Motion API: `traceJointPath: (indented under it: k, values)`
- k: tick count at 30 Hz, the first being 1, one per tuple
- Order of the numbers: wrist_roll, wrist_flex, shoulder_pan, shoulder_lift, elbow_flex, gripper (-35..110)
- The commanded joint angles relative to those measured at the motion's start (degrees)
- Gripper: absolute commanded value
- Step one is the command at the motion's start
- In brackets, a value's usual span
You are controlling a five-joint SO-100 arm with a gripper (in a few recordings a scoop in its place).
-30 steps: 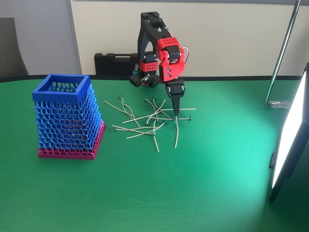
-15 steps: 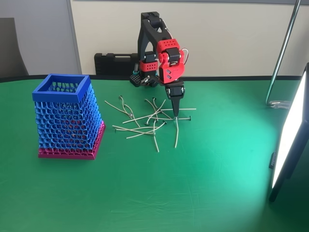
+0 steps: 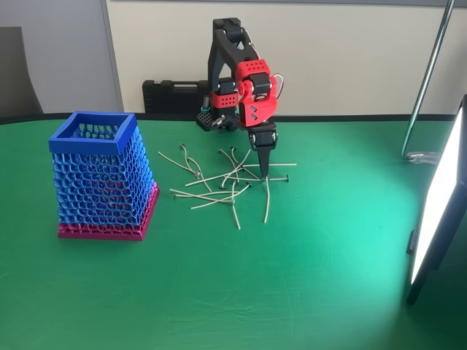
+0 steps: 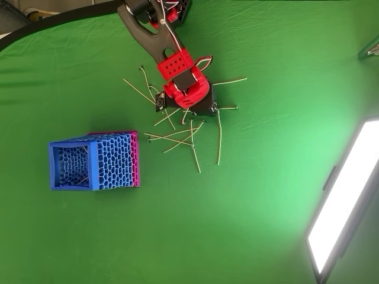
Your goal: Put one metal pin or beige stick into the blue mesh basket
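Metal pin (image 3: pixel 267 198) unmoved; end effector (image 3: pixel 265 172) stays tip-down among pins.

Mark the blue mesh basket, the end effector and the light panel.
blue mesh basket (image 3: pixel 93 141): fixed view, front rim.
end effector (image 3: pixel 265 175): fixed view, fingertips at the pins.
light panel (image 4: pixel 343 198): overhead view, lit face.

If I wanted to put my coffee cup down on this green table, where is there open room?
The wide green stretch at the front of the table, between the basket and the light panel, is bare. So is the patch right of the pins, toward the metal pole. It is crowded between the basket and the gripper, where the pins lie scattered.
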Motion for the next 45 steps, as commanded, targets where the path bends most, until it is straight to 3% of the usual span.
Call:
traceJointPath:
  k: [1,17,25,45]
  values:
    - [-0.4,-0.7,0.2,0.3,0.3,14]
    - [-0.7,-1.1,0.3,-0.5,0.4,12]
    - [-1.3,-1.3,0.2,-0.6,0.3,1]
    - [-1.1,0.4,1.3,3.5,-0.1,1]
